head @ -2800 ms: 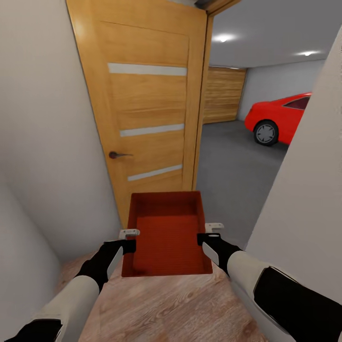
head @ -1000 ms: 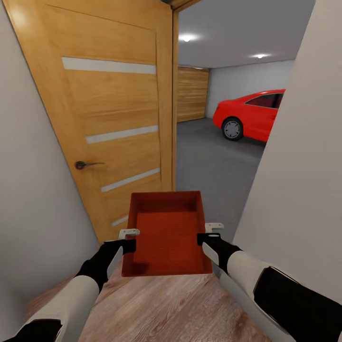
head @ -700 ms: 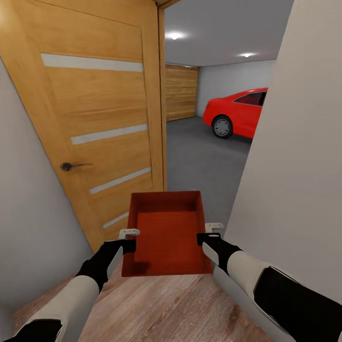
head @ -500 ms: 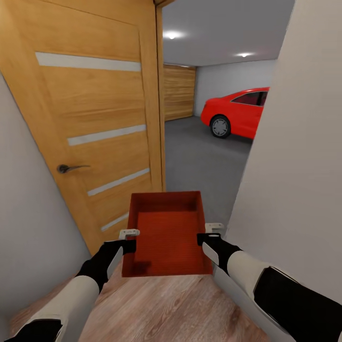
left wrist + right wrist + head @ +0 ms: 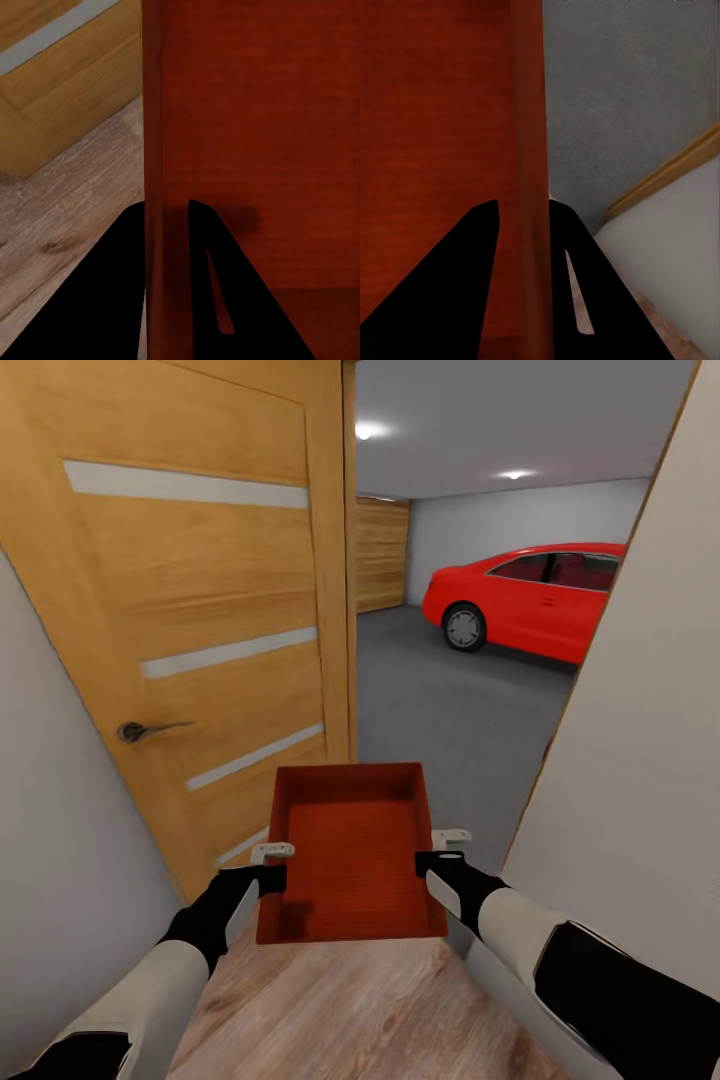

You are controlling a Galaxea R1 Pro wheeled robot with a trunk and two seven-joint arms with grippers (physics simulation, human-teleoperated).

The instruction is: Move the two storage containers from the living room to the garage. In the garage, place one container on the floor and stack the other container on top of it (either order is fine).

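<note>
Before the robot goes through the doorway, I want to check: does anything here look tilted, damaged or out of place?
Nothing stands out. The storage container is empty and sits level between the left gripper and right gripper, each clamped over a side wall. The door stands open onto the garage floor.

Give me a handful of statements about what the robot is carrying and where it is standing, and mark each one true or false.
1. Both grippers hold one orange-red storage container, the left gripper on one side wall and the right gripper on the opposite wall. True.
2. The container has boxes inside it. False: its inside is empty.
3. The wooden door ahead is shut. False: it stands open, with the grey garage floor showing past it.
4. A red car is parked in the room beyond the doorway. True.
5. The robot is standing on grey concrete. False: light wood planks lie beneath the container.
</note>
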